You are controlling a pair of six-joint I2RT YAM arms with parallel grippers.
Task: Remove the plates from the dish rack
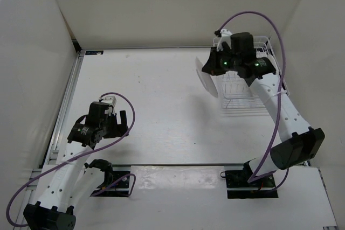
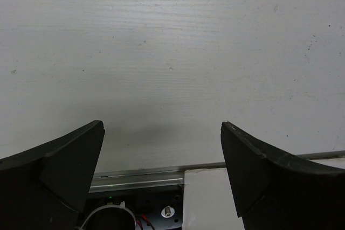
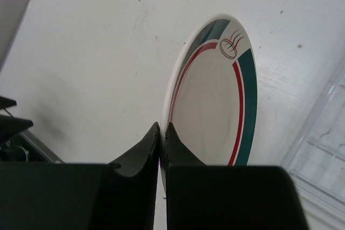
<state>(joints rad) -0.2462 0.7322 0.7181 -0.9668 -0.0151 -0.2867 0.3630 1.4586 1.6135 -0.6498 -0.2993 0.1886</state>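
My right gripper (image 3: pixel 163 127) is shut on the rim of the green-rimmed plate (image 3: pixel 213 95), a white plate with a dark green rim and a red inner ring. It holds the plate on edge above the table, just left of the dish rack (image 1: pixel 240 94). In the top view the plate (image 1: pixel 206 78) hangs left of the right gripper (image 1: pixel 215 64). The white wire rack stands at the back right, partly hidden by the right arm. The second plate is hidden or out of view. My left gripper (image 2: pixel 161 149) is open and empty, low over the table near the front left (image 1: pixel 116 122).
White walls close the table at the back and both sides. A metal rail (image 2: pixel 140 179) runs along the near edge by the arm bases. A corner of the rack shows in the right wrist view (image 3: pixel 323 144).
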